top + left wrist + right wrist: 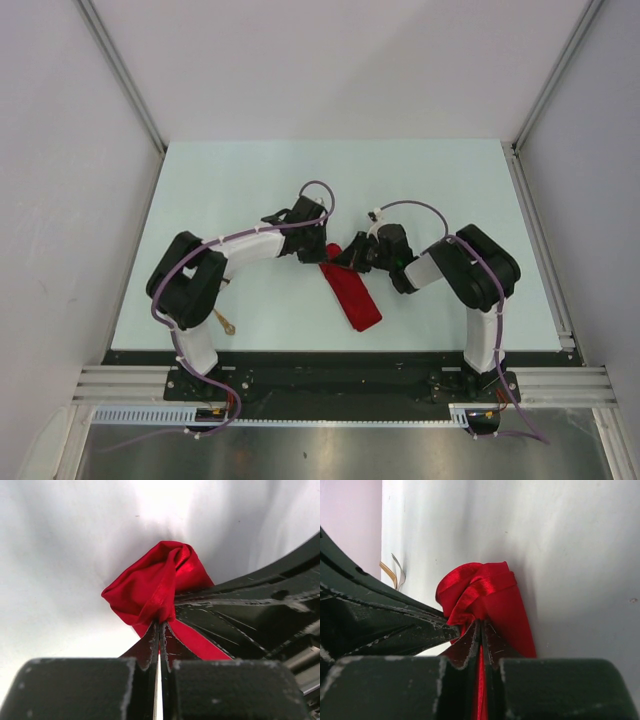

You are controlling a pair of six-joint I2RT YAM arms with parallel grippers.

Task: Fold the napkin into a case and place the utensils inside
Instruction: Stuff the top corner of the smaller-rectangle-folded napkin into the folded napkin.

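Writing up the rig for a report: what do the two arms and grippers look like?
Both the left arm and right arm have white links with bulky black joints, each with a thin purple cable. The left gripper and right gripper are black, with flat fingers scuffed pale at the edges.

left end effector (159, 629) pinched closed, right (481, 626) likewise

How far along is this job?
Done: the napkin is folded into a narrow strip. In hand: both arms' jaws are shut on its bunched far end. Left: finishing the case and loading it; a gold utensil lies outside by the left arm's base.
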